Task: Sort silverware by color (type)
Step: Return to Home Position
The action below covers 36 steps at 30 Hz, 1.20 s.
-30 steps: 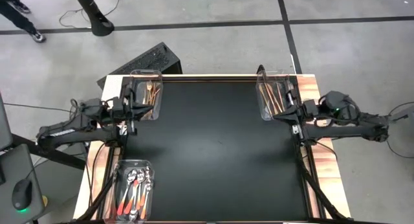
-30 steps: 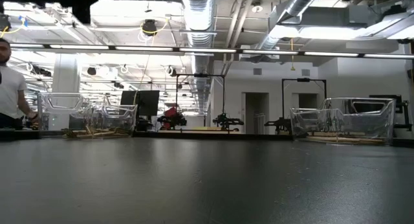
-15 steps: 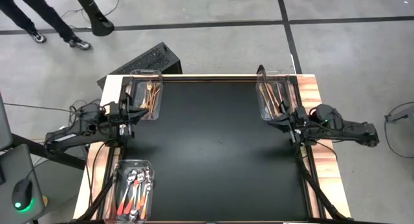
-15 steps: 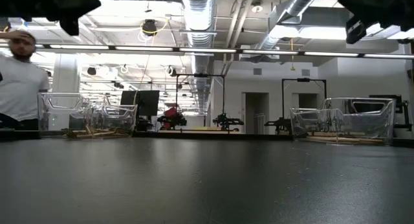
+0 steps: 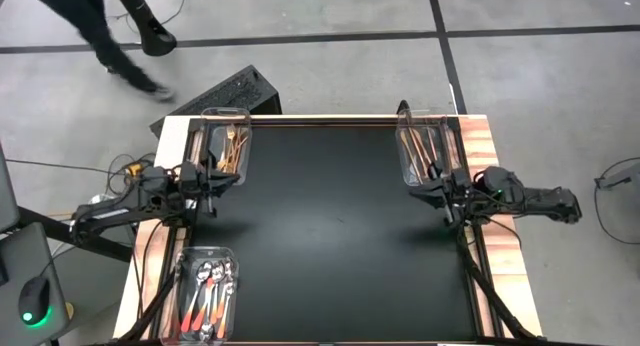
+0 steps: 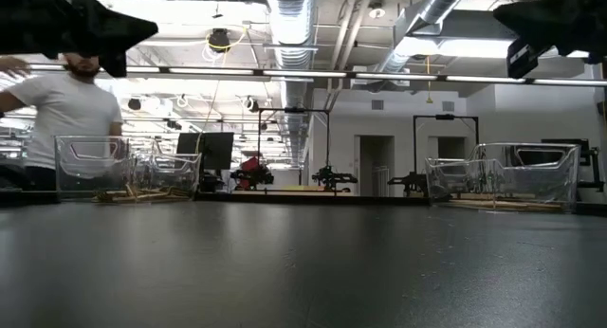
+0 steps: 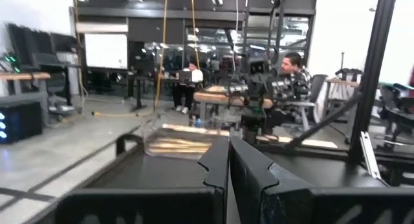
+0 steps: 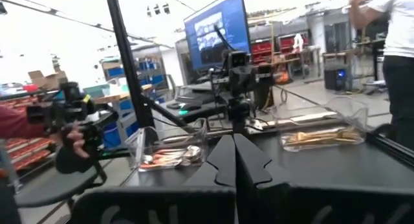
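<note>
There, saw spoons [image 5: 207,286] lying near-to-far, bowls toward tabletop's far edge; found left tool [image 7: 229,144], right tool [image 8: 234,141] pinched together.

Table top [image 5: 340,236]: black, matt, smooth.
Table border [image 5: 505,271]: pale wood.
Bins [image 5: 225,113]: clear glossy plastic.
Spoons [image 5: 207,284]: shiny silver metal, orange-red handles.
Forks [image 5: 235,146]: gold-toned metal.
Knives [image 5: 420,151]: copper-toned metal.

Bins [image 5: 226,113]: three clear ones sat at the table [image 5: 330,236] corners.
Person [image 6: 71,110]: stood beyond the far-left corner.
Black box: lay behind the table.
</note>
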{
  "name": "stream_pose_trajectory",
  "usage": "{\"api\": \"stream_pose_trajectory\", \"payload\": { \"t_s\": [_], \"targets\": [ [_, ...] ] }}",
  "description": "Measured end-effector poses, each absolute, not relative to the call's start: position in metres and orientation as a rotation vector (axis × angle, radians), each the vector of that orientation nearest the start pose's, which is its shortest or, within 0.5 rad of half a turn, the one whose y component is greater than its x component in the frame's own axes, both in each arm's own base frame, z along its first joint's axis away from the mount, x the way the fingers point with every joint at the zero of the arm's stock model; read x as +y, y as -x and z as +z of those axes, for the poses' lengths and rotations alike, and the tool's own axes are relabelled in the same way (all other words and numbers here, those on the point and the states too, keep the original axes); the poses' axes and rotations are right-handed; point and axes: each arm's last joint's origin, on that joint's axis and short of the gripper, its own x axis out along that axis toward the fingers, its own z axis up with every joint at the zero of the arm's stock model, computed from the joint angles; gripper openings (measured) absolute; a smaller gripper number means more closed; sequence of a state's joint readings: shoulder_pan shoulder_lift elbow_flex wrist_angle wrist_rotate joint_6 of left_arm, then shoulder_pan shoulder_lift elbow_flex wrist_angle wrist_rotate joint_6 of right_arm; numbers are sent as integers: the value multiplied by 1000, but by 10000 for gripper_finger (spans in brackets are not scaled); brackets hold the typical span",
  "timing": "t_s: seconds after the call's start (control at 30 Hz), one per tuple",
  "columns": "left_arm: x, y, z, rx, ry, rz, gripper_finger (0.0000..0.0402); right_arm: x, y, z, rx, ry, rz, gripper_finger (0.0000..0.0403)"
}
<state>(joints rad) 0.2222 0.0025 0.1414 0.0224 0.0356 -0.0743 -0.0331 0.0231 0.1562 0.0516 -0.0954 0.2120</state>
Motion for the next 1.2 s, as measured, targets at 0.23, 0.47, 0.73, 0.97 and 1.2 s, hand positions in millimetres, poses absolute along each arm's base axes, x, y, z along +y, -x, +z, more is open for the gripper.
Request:
{"api": "stream_pose_trajectory", "payload": {
  "t_s": [0.23,0.47,0.73,0.97,1.2],
  "targets": [
    [19,-89,198,-166,71,166,2,2,-87,218,-169,-197,73,6],
    [19,-94,183,-179,117,133,2,3,-95,192,-236,-223,70,6],
    [15,-95,180,-147,115,88,2,3,-96,186,-202,-240,71,7],
    [6,-97,173,-67,133,-43,2,3,-97,186,-200,-239,71,9],
    [7,-97,172,-66,134,14,2,3,-97,186,-198,-239,71,10]
  ]
}}
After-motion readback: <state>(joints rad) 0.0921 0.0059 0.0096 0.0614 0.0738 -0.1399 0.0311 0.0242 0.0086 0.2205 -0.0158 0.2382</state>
